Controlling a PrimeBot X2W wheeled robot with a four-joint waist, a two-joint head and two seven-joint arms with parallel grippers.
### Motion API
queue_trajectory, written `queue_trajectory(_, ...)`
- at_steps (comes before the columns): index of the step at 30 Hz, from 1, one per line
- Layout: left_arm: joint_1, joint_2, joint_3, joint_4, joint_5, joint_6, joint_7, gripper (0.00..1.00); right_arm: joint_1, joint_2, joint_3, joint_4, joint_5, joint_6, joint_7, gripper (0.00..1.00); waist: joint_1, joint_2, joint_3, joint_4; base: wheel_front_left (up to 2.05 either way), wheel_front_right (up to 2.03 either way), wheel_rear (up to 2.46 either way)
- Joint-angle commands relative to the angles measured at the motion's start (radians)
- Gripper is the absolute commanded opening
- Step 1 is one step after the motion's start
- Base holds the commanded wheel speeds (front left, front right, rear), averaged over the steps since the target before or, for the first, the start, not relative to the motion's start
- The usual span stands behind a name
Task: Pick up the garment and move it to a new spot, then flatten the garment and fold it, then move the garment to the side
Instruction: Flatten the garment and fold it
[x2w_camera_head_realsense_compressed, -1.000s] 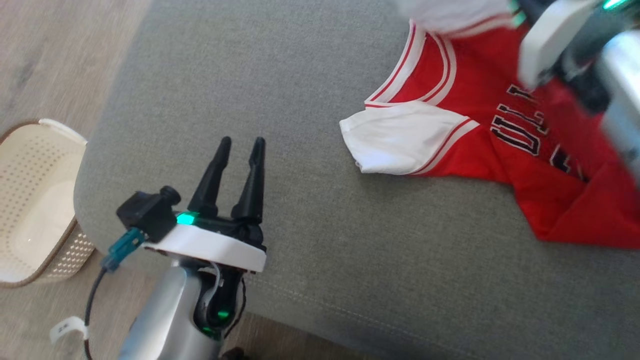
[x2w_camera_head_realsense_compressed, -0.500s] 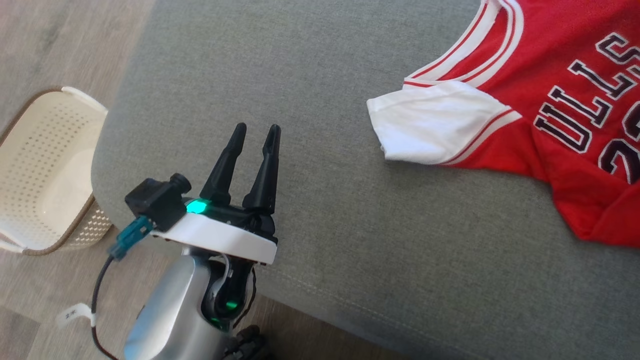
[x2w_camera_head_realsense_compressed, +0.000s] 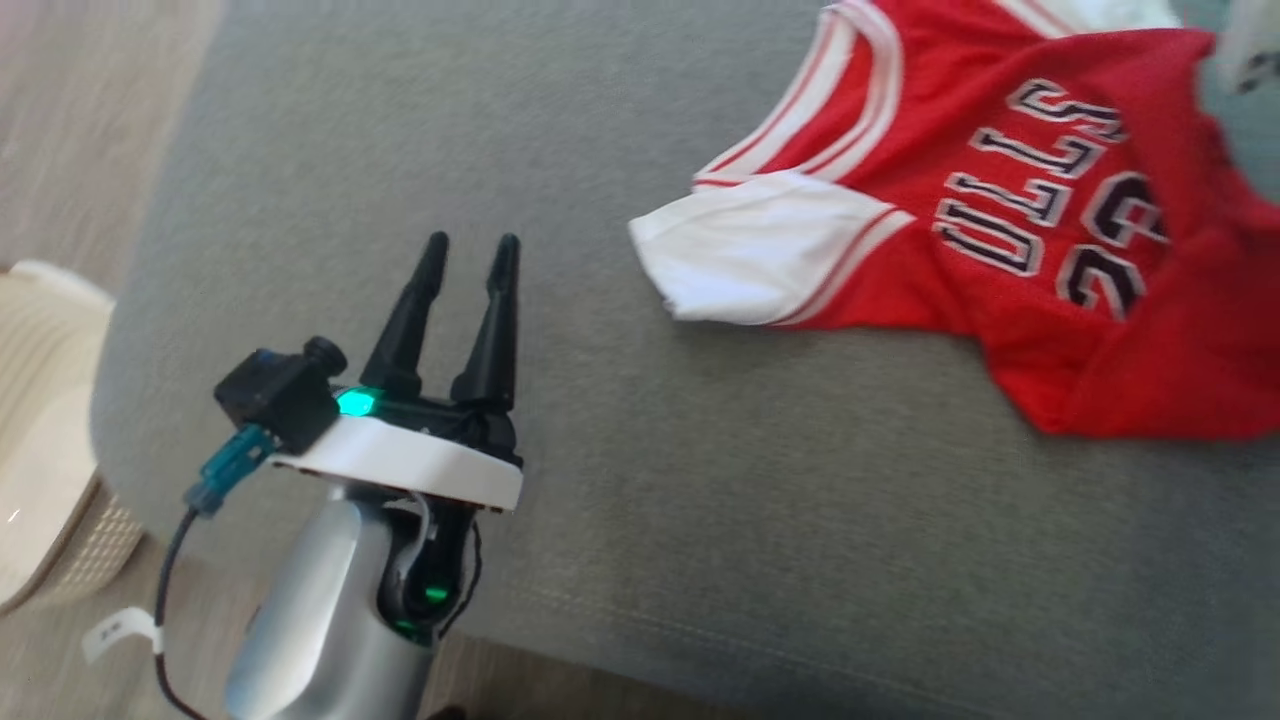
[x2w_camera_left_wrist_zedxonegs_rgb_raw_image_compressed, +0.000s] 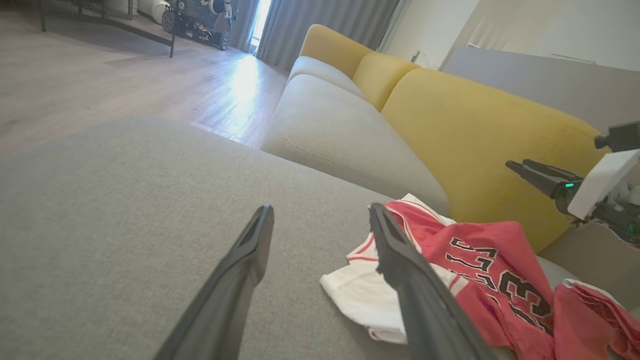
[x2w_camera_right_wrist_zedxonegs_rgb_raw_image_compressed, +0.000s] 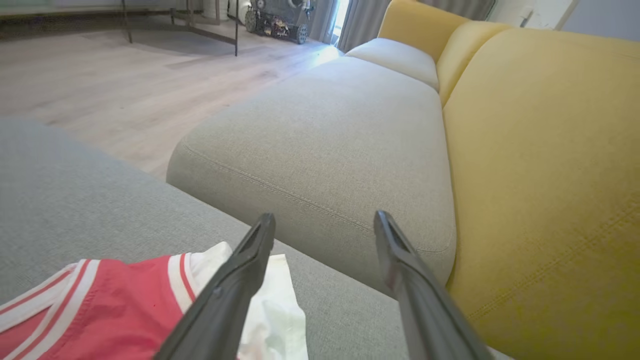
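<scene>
The garment (x2w_camera_head_realsense_compressed: 960, 230) lies well right of our left gripper (x2w_camera_head_realsense_compressed: 472, 241) — our right gripper (x2w_camera_right_wrist_zedxonegs_rgb_raw_image_compressed: 325, 216) hangs nearer; the 2 both gape, empty.

A second ago the right claw (x2w_camera_right_wrist_zedxonegs_rgb_raw_image_compressed: 324, 216) was shut at the 1 o'clock corner of the head view. Its arm hung across the garment (x2w_camera_head_realsense_compressed: 1000, 250), with a white fold lifted beneath it. Now its fingers stand apart with nothing between them, above the white sleeve (x2w_camera_right_wrist_zedxonegs_rgb_raw_image_compressed: 275, 315). The right arm (x2w_camera_head_realsense_compressed: 1255, 45) has drawn back off the cloth and is a pale blurred shape at the 1 o'clock edge. The lettering (x2w_camera_head_realsense_compressed: 1040, 190), half hidden before, lies uncovered, and the number beneath it shows too. The head camera has swung as well: the whole picture has shifted, putting the basket (x2w_camera_head_realsense_compressed: 40, 480) at the 9 o'clock edge.
</scene>
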Motion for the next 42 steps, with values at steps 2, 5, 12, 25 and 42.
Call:
queue_trajectory(2,-0.028,0.015,0.06,-0.019,0.026,-0.006,-0.005,1.0,0.046,0.043,-0.014,-0.035,0.024,-0.001,-0.061,1.0,0.0,0.0,-0.059,-0.085,0.0,0.0,0.0)
queue_trajectory(5,-0.025,0.015,0.073,-0.01,0.036,-0.006,-0.005,1.0,0.078,0.058,-0.03,-0.055,0.04,-0.001,-0.084,1.0,0.0,0.0,-0.076,-0.118,0.0,0.0,0.0)
queue_trajectory(12,-0.018,0.015,0.12,0.034,0.072,0.003,-0.005,1.0,0.236,0.085,-0.109,-0.21,0.073,-0.001,-0.108,1.0,0.0,0.0,-0.119,-0.224,0.0,0.0,0.0)
queue_trajectory(25,0.01,0.015,0.162,0.122,0.083,0.016,-0.005,1.0,0.808,0.194,-0.501,-0.745,-0.116,-0.001,-0.109,1.0,0.0,0.0,-0.173,-0.333,0.0,0.0,0.0)
queue_trajectory(42,-0.076,0.015,0.157,0.337,0.087,-0.007,-0.005,1.0,1.032,0.335,-0.638,-1.09,-0.295,-0.001,-0.007,1.0,0.0,0.0,-0.126,-0.374,0.0,0.0,0.0)
